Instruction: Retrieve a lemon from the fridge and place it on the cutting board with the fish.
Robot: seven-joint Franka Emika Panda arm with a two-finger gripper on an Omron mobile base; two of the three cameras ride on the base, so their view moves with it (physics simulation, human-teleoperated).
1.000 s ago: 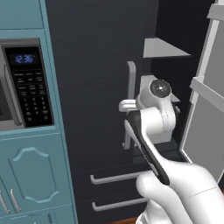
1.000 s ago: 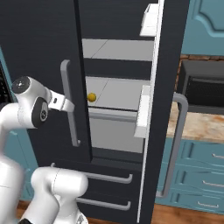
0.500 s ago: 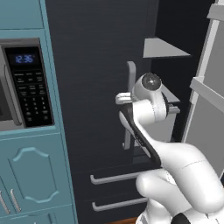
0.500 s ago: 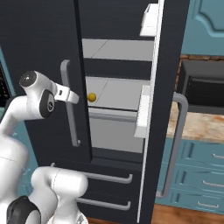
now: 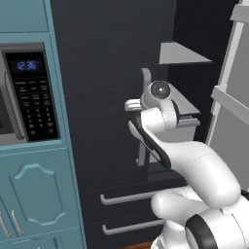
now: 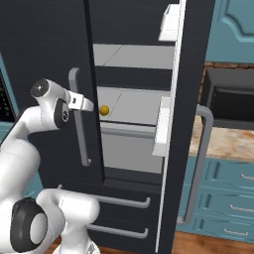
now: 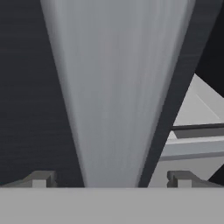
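With the right door swung wide, the fridge point(image 6: 134, 49) shows its grey shelves in the centre of the right base view; one lemon point(image 6: 103, 110) sits at the left end of the middle shelf, just inside the closed left door's edge. Gripper point(image 7: 109, 180) is released, jaws spread wide, straddling the left door's vertical handle point(image 6: 79, 119), which rises between the fingertips point(image 7: 40, 179) in the hand view. Judgement: the hand is lined up on that handle to open the second door and free the reach to the lemon. Count: one lemon, two drawer handles point(image 5: 127, 196) at lower centre.
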